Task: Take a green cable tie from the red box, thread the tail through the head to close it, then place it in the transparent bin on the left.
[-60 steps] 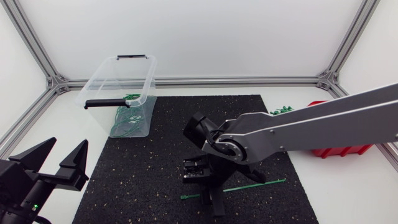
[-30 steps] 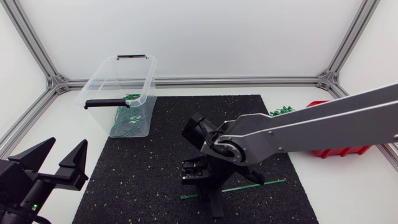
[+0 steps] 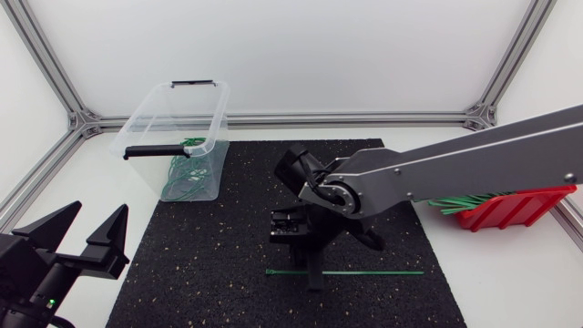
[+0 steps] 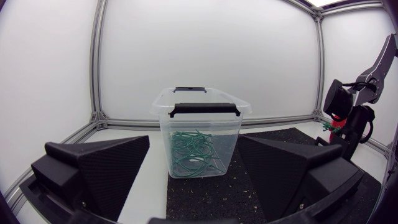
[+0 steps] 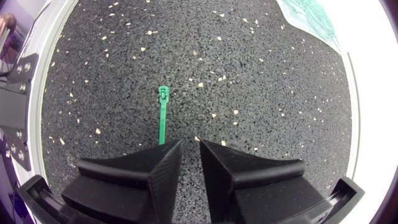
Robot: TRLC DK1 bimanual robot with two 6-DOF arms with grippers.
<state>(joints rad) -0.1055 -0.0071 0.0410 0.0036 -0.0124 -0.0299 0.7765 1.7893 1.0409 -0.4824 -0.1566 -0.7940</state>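
Across the table's middle, a coarse black rubber mat (image 3: 209, 246) flecked pale, with the flat silver-grey right arm (image 3: 474, 169) over it. At the mat's far left corner, a clear round-cornered transparent bin (image 4: 200, 124) holding looped green ties; by the right edge, a red box (image 3: 510, 210) of more. Front left, the matte wedge-fingered left gripper (image 3: 98, 223) splayed wide on nothing; the right gripper (image 5: 190, 146) down at the thin straight green cable tie (image 5: 161, 118) flat on the mat, grasp impossible to tell.
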